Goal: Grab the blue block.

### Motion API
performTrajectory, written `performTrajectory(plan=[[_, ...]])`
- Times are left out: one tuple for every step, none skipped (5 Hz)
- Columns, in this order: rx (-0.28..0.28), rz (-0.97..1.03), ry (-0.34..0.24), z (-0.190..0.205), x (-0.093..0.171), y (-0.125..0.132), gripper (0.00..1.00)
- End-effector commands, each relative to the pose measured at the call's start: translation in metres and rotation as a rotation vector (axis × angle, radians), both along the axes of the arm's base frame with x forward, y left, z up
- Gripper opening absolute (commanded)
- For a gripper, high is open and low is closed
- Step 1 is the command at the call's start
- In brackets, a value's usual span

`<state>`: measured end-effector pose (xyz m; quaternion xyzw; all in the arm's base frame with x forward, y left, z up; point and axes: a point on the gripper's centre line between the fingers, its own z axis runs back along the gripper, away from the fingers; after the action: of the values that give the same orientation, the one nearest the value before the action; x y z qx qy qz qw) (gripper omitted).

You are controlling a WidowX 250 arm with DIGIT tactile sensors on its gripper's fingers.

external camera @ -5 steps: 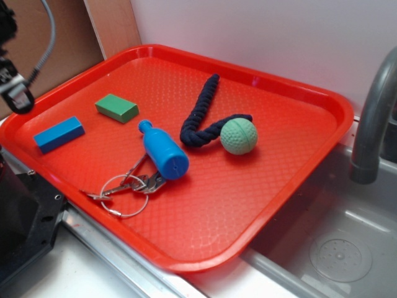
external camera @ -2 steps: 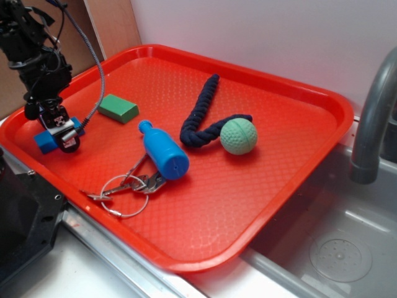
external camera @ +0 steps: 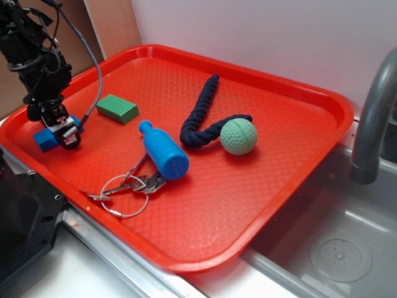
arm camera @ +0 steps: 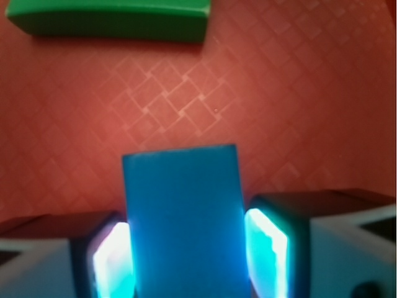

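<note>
1. Blue is the one block (arm camera: 181, 217) that matters here; it lies near the left corner of the red tray (external camera: 291, 155), between the gripper (arm camera: 189, 251) fingers.
2. The pads sit just beside both its sides, not visibly clamped, so the step in hand is closing; the next move likely calls for a squeeze, then a lift.
3. Counted: one blue block, one green block (external camera: 116, 108), one blue bottle toy (external camera: 164, 151), one ball (external camera: 239, 136), one rope (external camera: 201, 114), one key ring (external camera: 127, 185).
</note>
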<state>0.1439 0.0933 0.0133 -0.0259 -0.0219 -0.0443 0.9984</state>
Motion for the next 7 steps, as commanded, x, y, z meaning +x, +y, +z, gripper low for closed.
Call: performTrajectory(plan=[[-0.004,0.04,0.025,0.028,0.007,-0.013,0.0],[-0.02,0.109,-0.042,0.078,0.037,-0.034,0.0],[0.069,0.218,-0.037,0.126,0.043,-0.056,0.0],[0.081,0.29,-0.105,0.177,0.035,-0.06,0.0],[-0.004,0.305,-0.149,0.227,0.03,-0.066,0.0],[0.015,0.291,-0.164,0.267,0.028,-0.074,0.0],[0.032,0.288,-0.155,0.26,0.028,-0.076,0.0]])
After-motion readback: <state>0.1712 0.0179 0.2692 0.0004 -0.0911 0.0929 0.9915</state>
